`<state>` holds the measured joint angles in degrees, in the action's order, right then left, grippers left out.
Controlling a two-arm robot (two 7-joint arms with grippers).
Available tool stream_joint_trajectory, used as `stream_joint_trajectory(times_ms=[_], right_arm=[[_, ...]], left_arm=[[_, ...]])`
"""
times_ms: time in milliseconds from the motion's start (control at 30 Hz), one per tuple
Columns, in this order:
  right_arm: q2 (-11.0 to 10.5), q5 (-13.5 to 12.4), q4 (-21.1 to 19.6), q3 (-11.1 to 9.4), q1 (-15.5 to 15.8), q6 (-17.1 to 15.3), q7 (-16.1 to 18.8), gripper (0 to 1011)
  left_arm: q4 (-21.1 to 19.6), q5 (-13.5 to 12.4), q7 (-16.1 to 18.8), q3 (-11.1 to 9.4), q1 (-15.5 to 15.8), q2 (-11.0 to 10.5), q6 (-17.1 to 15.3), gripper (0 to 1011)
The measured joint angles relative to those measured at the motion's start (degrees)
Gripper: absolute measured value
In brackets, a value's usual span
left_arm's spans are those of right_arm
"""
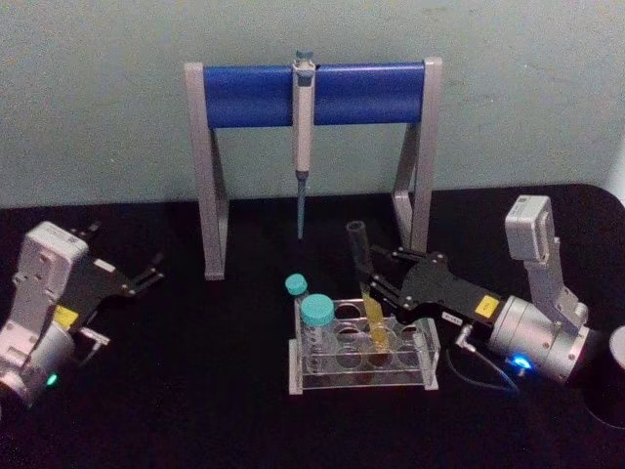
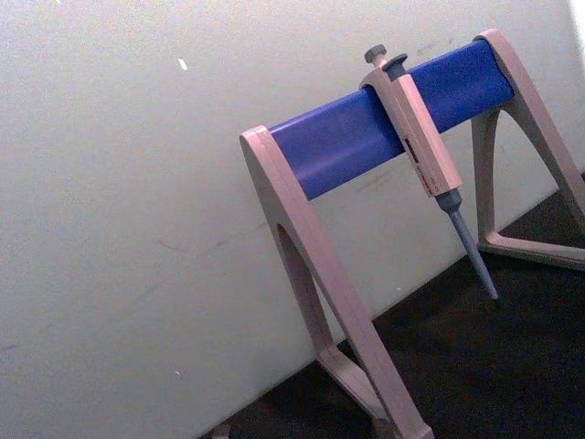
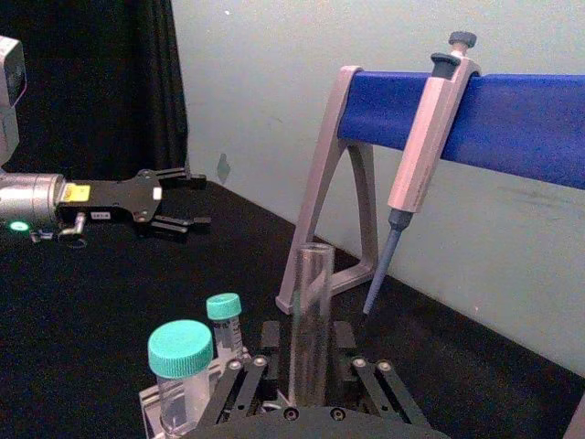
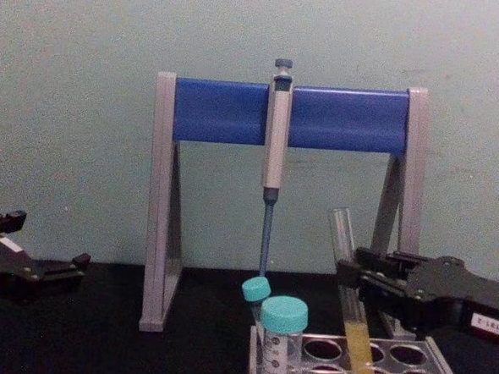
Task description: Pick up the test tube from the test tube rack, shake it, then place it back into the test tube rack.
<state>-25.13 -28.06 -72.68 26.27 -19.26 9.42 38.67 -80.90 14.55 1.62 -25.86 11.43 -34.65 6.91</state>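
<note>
Releasing the tilted test tube point(image 1: 358, 246), the right tool point(image 1: 377, 284) gapes only tube-wide.

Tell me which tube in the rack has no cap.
The test tube: long, thin, open-topped, holding yellow liquid, at the right gripper. The two short vials beside it wear teal caps.

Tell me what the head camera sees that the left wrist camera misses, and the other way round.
Head view, not left wrist: the left gripper, open on the left; the right gripper at the test tube, which leans in the test tube rack beside two teal-capped vials. Left wrist, not head: nothing new, just a nearer, tilted look. Both: the blue-barred stand and the pipette hanging on it.
</note>
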Motion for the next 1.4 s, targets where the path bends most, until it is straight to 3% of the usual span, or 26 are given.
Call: stream_joint_trajectory(times_ms=[700, 933, 1133, 1400], right_arm=[[0.0, 0.0, 0.0, 0.0, 0.0, 0.0, 0.0, 984], [0.0, 0.0, 0.0, 0.0, 0.0, 0.2, 0.0, 1000], [0.1, 0.0, -0.7, -0.7, 0.6, 2.3, -0.1, 1000], [0.5, -2.7, -4.3, -4.4, 3.3, 6.1, -1.4, 1000]], left_arm=[[0.0, 0.0, 0.0, 0.0, 0.0, 0.0, 0.0, 1001], [0.0, 0.0, 0.0, 0.0, 0.0, 0.0, 0.0, 1001], [0.0, 0.0, 0.0, 0.0, 0.0, 0.0, 0.0, 1001], [0.0, 0.0, 0.0, 0.0, 0.0, 0.0, 0.0, 1001]])
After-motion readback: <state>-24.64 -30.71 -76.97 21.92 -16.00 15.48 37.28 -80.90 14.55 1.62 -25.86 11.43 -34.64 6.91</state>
